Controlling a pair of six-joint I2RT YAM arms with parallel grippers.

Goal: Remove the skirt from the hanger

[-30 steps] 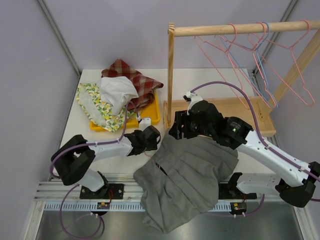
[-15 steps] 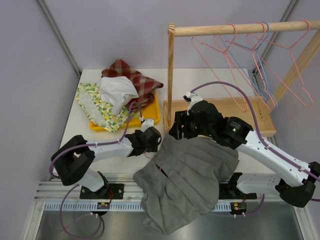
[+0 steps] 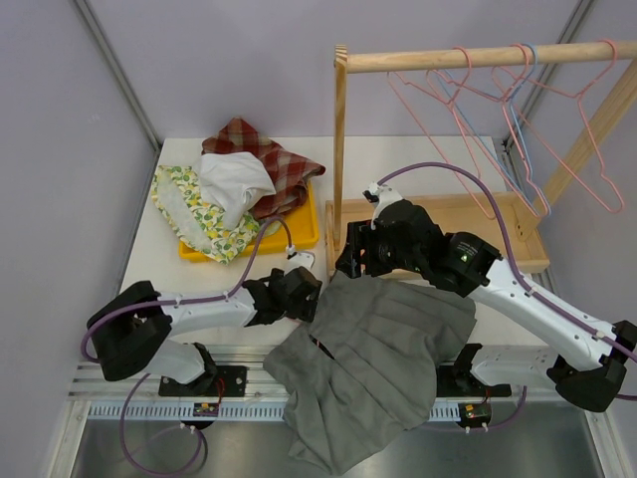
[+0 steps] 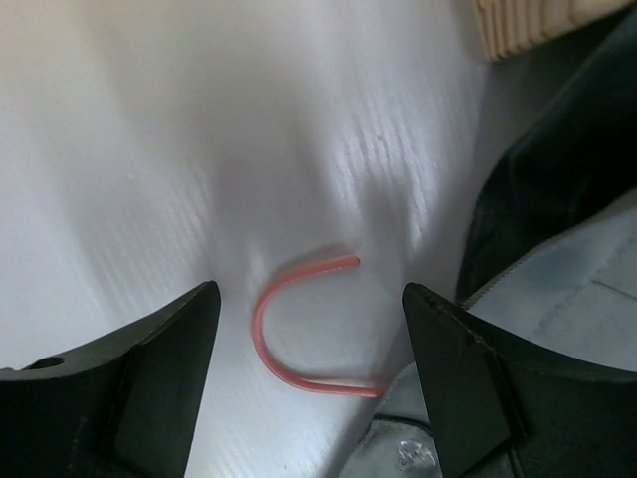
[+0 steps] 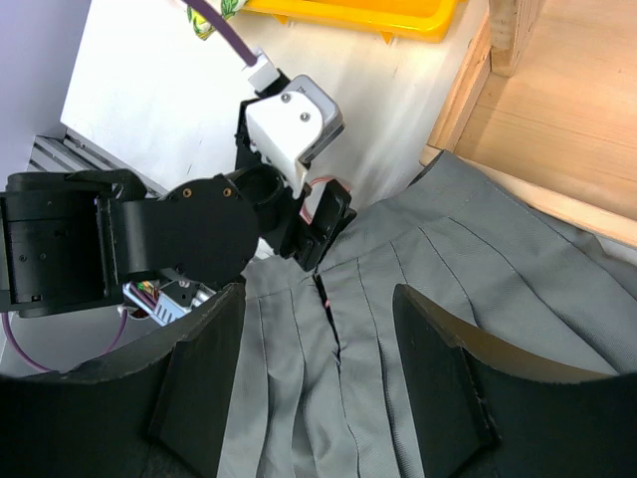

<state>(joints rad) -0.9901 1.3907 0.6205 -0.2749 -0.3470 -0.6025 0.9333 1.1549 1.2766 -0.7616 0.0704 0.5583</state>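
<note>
Left arm point(image 3: 199, 311): stretched low from its base at the near left, forearm running rightward toward the table's middle; left gripper point(image 4: 309, 329) pointed down, jaws parted wide, the pink hanger hook between the two dark fingers point(image 4: 164, 344). Right arm point(image 3: 518, 294): raised from the near right, elbow bent, reaching leftward; right gripper point(image 5: 318, 368) angled down, jaws likewise spread, near the left gripper but apart from it.

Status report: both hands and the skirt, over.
Left hand open, straddling the hanger hook. Right hand open above the skirt. Skirt lies on the table, not yet freed. Nothing blocking the hook.
</note>
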